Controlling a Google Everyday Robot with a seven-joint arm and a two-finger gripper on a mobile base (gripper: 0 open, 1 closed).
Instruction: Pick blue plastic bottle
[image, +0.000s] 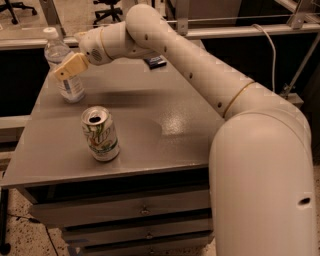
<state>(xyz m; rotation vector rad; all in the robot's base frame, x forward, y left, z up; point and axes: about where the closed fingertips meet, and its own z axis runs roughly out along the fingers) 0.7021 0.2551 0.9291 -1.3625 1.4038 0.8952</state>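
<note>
Gripper (64, 71) at blue plastic bottle (73, 89)

No readable text.
Green marks on the front-left can (100, 134) spell nothing; gripper (68, 68) at the blue plastic bottle (56, 50), far-left corner.

dim warm light; glare on table (176, 126); tool (63, 73) lit beside bottle (70, 89)

The arm (200, 75) extends far leftward, its gripper (65, 70) angled slightly downward.
</note>
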